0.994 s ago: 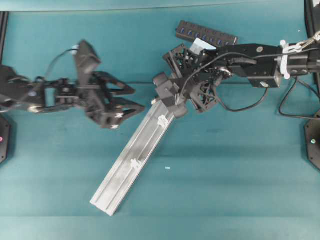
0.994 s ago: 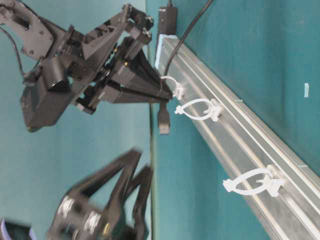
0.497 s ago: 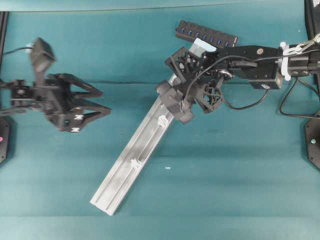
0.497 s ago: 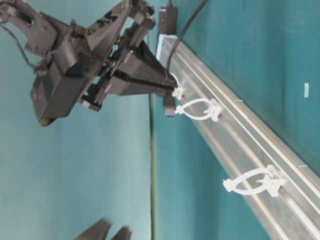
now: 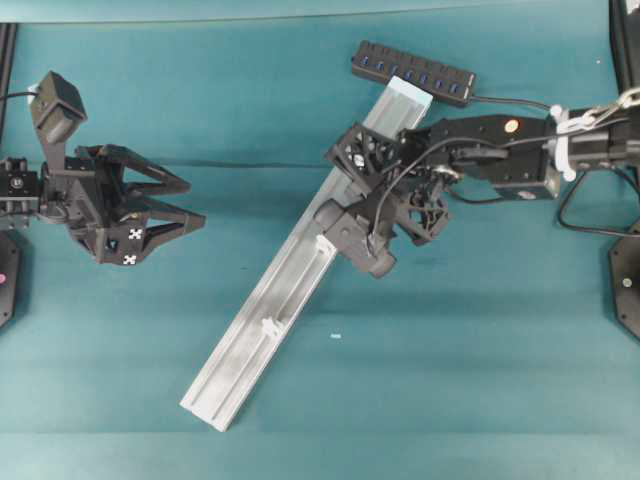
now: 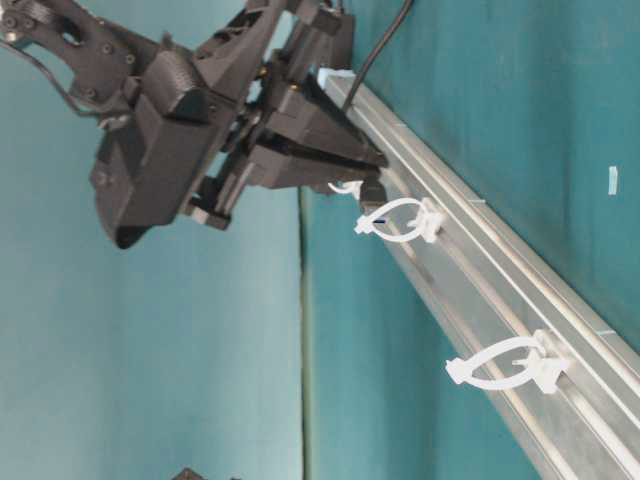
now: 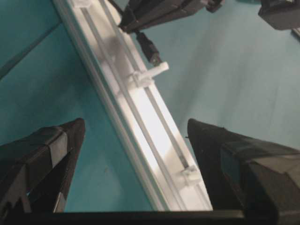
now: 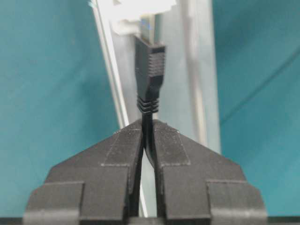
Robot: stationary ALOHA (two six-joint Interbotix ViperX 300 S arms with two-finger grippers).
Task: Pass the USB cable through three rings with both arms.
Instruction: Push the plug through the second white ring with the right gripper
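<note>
Right gripper (image 8: pixel 147 133): jaws pressed together on the USB cable (image 8: pixel 149 82), pinching the cord just behind the ribbed black plug; the plug juts straight out beyond the fingertips, its metal tip right at a white ring (image 6: pixel 395 219) on the silver aluminium rail (image 5: pixel 262 318). Whether the tip has entered that loop cannot be told from these views. In the table-level view a second white ring (image 6: pixel 505 367) stands farther along the rail, well apart from this gripper; a third loop is partly hidden just behind the plug, close under the fingertips. In the overhead view the right gripper (image 5: pixel 350 235) hangs over the upper stretch of the rail, with the black multi-port USB hub (image 5: pixel 413 73) beyond it, at the rail's far end. Left gripper (image 5: pixel 185 205): jaws spread wide, nothing between them, well apart from the rail and from the right gripper, over bare teal table (image 5: pixel 450 360). From the left wrist camera the rail runs lengthwise between the spread fingers (image 7: pixel 42 154), the plug and nearest ring ahead of them and another ring (image 7: pixel 190 174) nearer, by the right-hand finger.
</note>
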